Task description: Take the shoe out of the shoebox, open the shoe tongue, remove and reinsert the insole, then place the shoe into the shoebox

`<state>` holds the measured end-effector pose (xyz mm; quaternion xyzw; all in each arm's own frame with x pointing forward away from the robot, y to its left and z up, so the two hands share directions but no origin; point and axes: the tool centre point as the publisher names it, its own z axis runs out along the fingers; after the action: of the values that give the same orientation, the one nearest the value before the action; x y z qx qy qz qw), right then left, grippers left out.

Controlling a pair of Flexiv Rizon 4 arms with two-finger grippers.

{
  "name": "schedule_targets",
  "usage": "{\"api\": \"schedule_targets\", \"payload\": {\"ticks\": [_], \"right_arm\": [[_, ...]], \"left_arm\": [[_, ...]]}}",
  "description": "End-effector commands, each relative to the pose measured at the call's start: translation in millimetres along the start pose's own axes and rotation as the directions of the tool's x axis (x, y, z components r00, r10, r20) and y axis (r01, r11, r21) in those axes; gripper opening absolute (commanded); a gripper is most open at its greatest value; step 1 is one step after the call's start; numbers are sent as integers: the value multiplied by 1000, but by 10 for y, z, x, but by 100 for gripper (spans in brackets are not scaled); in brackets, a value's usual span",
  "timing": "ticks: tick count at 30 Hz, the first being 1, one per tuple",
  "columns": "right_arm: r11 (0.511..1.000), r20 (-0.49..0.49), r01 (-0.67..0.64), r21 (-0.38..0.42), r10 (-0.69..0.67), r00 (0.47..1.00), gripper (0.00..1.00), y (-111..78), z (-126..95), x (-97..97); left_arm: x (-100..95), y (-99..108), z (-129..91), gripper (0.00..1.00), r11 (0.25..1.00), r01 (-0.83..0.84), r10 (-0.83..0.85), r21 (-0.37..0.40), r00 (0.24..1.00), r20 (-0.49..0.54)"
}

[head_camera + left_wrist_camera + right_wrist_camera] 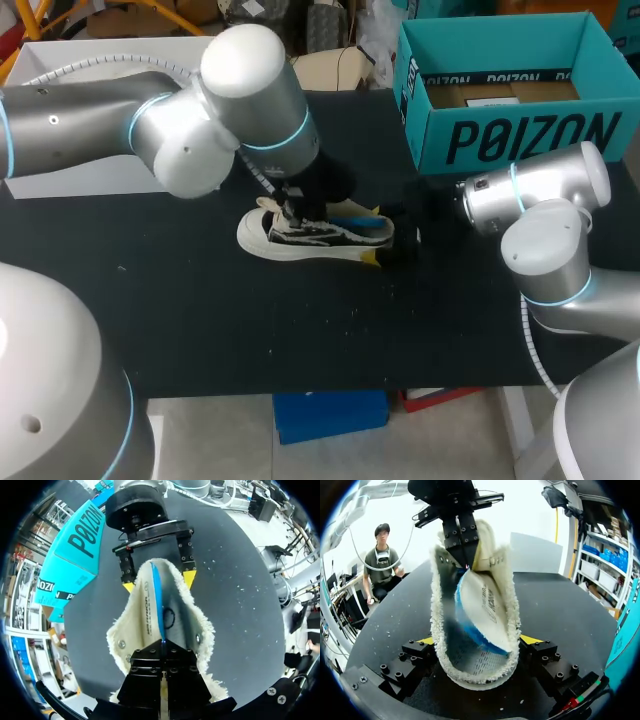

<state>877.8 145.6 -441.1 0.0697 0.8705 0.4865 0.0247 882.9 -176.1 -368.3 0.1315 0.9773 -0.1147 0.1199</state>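
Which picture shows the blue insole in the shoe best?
The right wrist view: the insole tilts up out of the shoe, its top face showing. The left wrist view shows its blue edge and printed face; the head view, a small blue strip.

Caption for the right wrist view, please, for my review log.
Right gripper clamps the shoe from both sides while the left gripper pinches the blue-edged insole at its opening.

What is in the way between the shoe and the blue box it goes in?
Nothing visible lies on the table between the shoe and the shoebox. Only the right gripper, shut on the shoe, is on that side.
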Motion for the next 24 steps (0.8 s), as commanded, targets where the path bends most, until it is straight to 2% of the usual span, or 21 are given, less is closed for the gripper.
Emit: {"api": "schedule_targets", "payload": {"ticks": [1, 7, 15, 16, 17, 19, 23, 24], "right_arm": [[1000, -1, -1, 2, 1, 1000, 0, -7, -2, 8], [1000, -1, -1, 2, 1, 1000, 0, -7, -2, 8], [1000, -1, -1, 2, 1, 1000, 0, -7, -2, 8], [1000, -1, -1, 2, 1, 1000, 0, -7, -2, 8], [1000, -1, -1, 2, 1, 1000, 0, -7, -2, 8], [1000, -1, -1, 2, 1, 1000, 0, -7, -2, 8], [1000, -1, -1, 2, 1, 1000, 0, -7, -2, 8], [1000, -1, -1, 2, 1, 1000, 0, -7, -2, 8]], "left_arm": [[14, 20, 49, 0, 997, -32, 33, 72, 999, -11], [27, -80, 136, 0, 997, -63, 65, 47, 997, -47], [96, -93, 191, 0, 988, -140, 146, 64, 984, -103], [105, -86, 208, 3, 988, -141, 147, 59, 984, -106], [113, -73, 235, 15, 988, -142, 149, 62, 982, -119], [137, -63, 272, 31, 988, -142, 148, 59, 981, -128], [199, -49, 312, 44, 989, -138, 143, 46, 980, -141], [212, -45, 315, 44, 989, -137, 142, 47, 980, -142]]}}
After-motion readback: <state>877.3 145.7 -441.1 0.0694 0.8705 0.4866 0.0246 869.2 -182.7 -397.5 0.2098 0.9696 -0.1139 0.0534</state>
